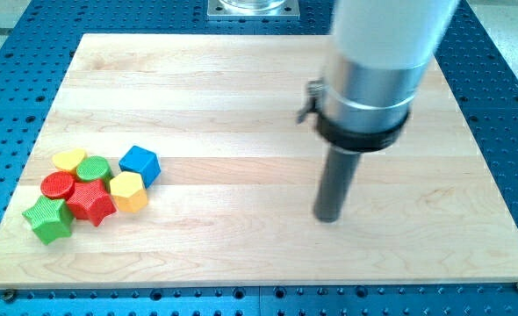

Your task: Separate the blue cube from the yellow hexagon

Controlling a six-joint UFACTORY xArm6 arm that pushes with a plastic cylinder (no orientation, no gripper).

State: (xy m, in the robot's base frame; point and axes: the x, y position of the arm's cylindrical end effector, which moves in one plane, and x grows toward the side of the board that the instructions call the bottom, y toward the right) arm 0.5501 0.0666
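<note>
Seven blocks are sitting bunched at the view's lower left of your wooden board (241, 79), and the blue cube (140, 164) is touching the yellow hexagon (128, 191) just below it. Beside them are lying a red star (90, 202), green cylinder (93, 168), red cylinder (58, 185), yellow heart-like block (68, 159) and green star (48, 219). You are seeing my tip (328, 217) in motion well apart to the view's right, holding nothing, touching no block.

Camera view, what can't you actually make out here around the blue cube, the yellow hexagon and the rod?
- Arm above the silver collar: cut off by the view's top edge.
- Blue cube and yellow hexagon: touching or a hairline apart, too small to tell.
- Green cylinder: lower side hidden behind the red star.
- My tip: visible, far toward the view's right of all blocks.
</note>
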